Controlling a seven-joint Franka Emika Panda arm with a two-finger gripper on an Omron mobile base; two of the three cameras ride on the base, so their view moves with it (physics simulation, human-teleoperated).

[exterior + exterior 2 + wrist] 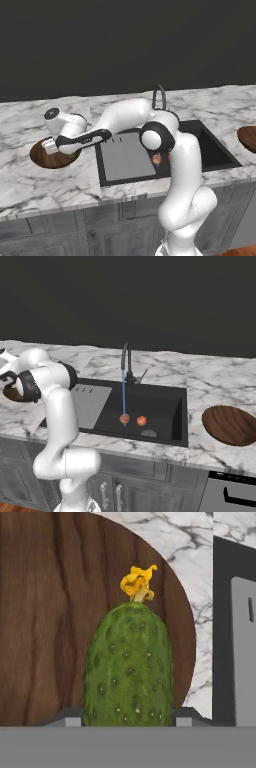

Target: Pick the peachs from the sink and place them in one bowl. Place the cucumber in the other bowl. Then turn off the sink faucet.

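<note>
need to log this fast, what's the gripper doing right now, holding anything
gripper: closed on the cucumber, held over the left wooden bowl.

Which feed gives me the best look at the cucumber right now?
The hand view: the cucumber stands large between the gripper fingertips, over the wooden bowl, yellow flower end clear. The left base view shows none of it, hidden by the arm. The right base view gives nothing useful.

white-grey marble counter [210, 381] above grey cabinet fronts [60, 232], with a dark wall [150, 296] behind.
</note>
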